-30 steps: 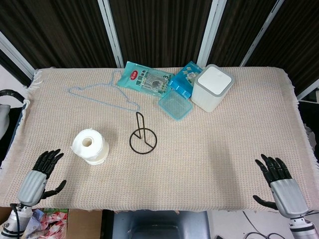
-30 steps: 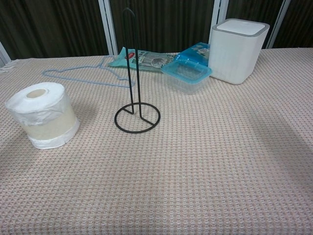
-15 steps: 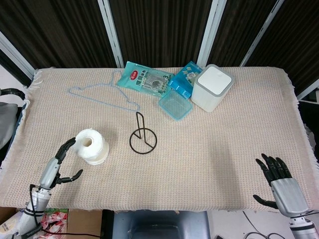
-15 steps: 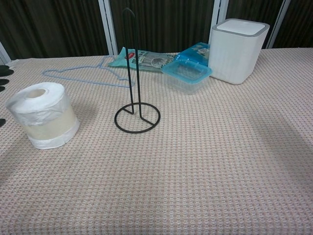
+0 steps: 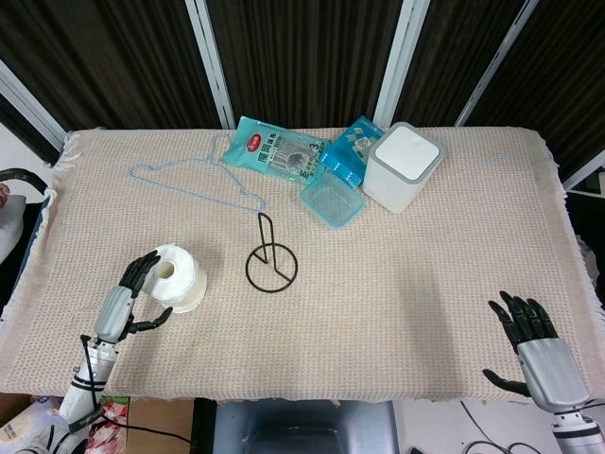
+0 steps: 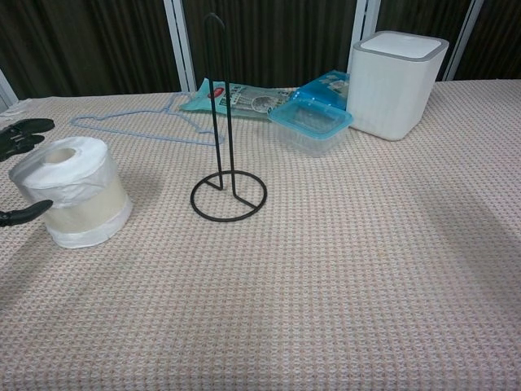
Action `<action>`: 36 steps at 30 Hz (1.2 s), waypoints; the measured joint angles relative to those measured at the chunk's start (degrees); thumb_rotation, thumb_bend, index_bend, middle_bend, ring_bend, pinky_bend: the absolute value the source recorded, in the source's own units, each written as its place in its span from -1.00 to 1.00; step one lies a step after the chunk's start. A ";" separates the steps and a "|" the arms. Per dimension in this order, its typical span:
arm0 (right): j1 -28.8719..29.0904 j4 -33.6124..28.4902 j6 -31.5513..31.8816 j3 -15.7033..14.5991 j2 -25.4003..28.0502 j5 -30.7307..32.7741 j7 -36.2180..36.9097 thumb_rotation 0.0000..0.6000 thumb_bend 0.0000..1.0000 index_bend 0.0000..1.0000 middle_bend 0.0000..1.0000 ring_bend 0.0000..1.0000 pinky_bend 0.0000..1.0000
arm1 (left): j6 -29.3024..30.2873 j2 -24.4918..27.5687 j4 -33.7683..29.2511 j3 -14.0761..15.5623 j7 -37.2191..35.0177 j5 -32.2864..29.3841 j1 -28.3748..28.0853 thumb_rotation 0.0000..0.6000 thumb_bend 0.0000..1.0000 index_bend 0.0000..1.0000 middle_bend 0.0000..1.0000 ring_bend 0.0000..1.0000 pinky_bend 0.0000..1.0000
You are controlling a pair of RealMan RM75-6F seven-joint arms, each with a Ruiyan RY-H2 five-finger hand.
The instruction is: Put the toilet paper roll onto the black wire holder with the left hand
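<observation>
Currently the left robot hand (image 5: 129, 299), fingers spread and empty, brackets the toilet paper roll (image 5: 175, 277) standing on the desk (image 5: 425, 284), left of the black wire holder (image 5: 269, 257). A careless grip might crush the soft roll or tip it sideways.

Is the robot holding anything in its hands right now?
No, nothing is held yet. The left hand is open beside the toilet paper roll, fingers spread around it. The right hand is open and empty.

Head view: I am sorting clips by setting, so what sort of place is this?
Probably a staged test bench indoors: a table under beige woven cloth, dark panels behind, and unrelated household items such as a pale blue wire hanger and a white square bin.
</observation>
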 measured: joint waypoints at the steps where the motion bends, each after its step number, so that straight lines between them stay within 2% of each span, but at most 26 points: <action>1: 0.01 0.00 -0.05 0.00 0.00 0.01 -0.01 1.00 -0.73 -1.00 -1.00 -1.00 -1.00 | -0.13 -0.14 0.18 -0.07 -0.16 -0.18 -0.09 1.00 -0.39 -1.00 -1.00 -1.00 -1.00; 7: 0.14 -0.02 -0.42 -0.06 -0.06 0.04 -0.06 1.00 -0.73 -1.00 -1.00 -1.00 -1.00 | -1.95 -0.19 0.45 0.04 -2.58 -0.87 -0.80 1.00 -0.40 -1.00 -1.00 -1.00 -0.99; 15: 0.13 -0.03 -0.42 -0.01 -0.03 0.15 -0.06 1.00 -0.73 -1.00 -1.00 -1.00 -1.00 | -5.49 0.17 -0.11 0.46 -3.18 -1.38 -2.49 1.00 -0.41 -1.00 -1.00 -1.00 -0.83; 19: 0.10 -0.05 -0.37 -0.02 0.04 0.13 -0.03 1.00 -0.73 -1.00 -1.00 -1.00 -1.00 | -6.92 -0.33 -0.06 -0.07 -2.92 -2.61 -3.27 1.00 -0.41 -1.00 -1.00 -1.00 -0.67; 23: 0.08 -0.09 -0.36 -0.03 0.08 0.12 -0.09 1.00 -0.73 -1.00 -1.00 -1.00 -1.00 | -7.41 -1.65 0.60 -1.30 -1.48 -4.40 -3.43 1.00 -0.38 -1.00 -0.99 -0.95 -0.38; 27: 0.03 -0.12 -0.26 -0.12 0.13 -0.07 -0.03 1.00 -0.73 -1.00 -1.00 -1.00 -1.00 | -8.16 -2.82 1.88 -2.15 0.19 -5.66 -3.70 1.00 -0.32 -0.95 -0.73 -0.63 0.03; 32: -0.01 -0.13 -0.09 -0.13 0.25 -0.22 0.27 1.00 -0.73 -1.00 -1.00 -1.00 -1.00 | -7.91 -3.69 2.48 -2.92 0.37 -6.63 -3.68 1.00 -0.10 -0.57 -0.25 -0.16 0.47; 36: 0.01 -0.11 -0.15 -0.27 0.37 -0.40 0.48 1.00 -0.73 -1.00 -1.00 -1.00 -1.00 | -5.37 -4.00 2.19 -3.31 -1.14 -6.42 -3.24 1.00 0.03 -0.48 -0.08 -0.01 0.65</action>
